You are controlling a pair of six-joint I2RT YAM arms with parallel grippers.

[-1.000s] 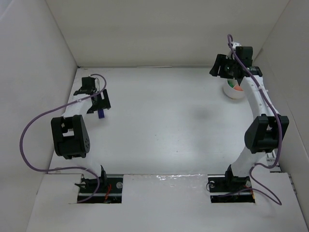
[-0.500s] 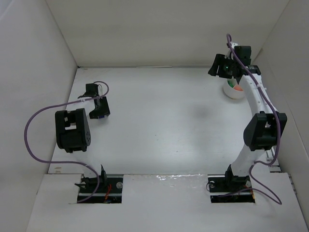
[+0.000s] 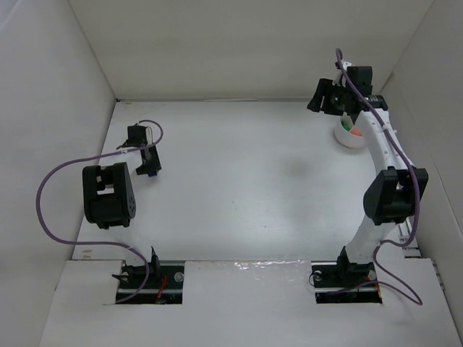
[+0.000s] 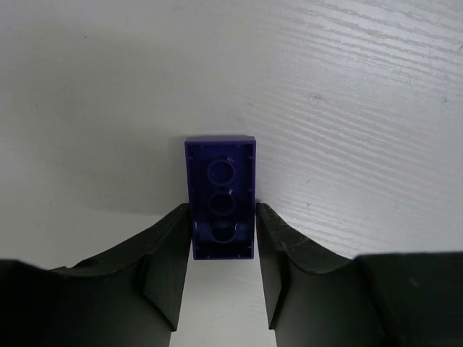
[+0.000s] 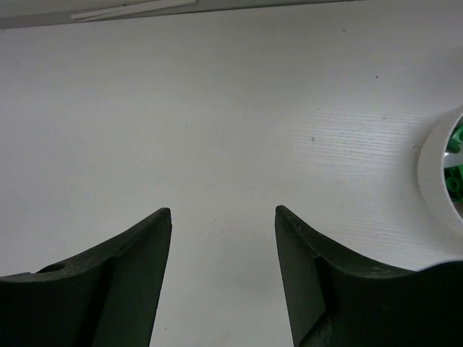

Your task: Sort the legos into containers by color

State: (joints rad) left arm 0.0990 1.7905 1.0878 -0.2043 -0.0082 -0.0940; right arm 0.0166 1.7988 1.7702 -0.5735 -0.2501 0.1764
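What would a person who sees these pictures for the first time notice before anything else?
A dark blue brick lies hollow side up on the white table, at its left side, with the left gripper tight against its two long sides. Far right, a white cup holds green and orange pieces; the right gripper hangs open and empty near it.

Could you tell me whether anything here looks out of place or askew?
Only a small thing: the dark blue lego between the left fingers shows its hollow underside to the wrist camera, so it seems flipped. Nothing spilled or damaged.
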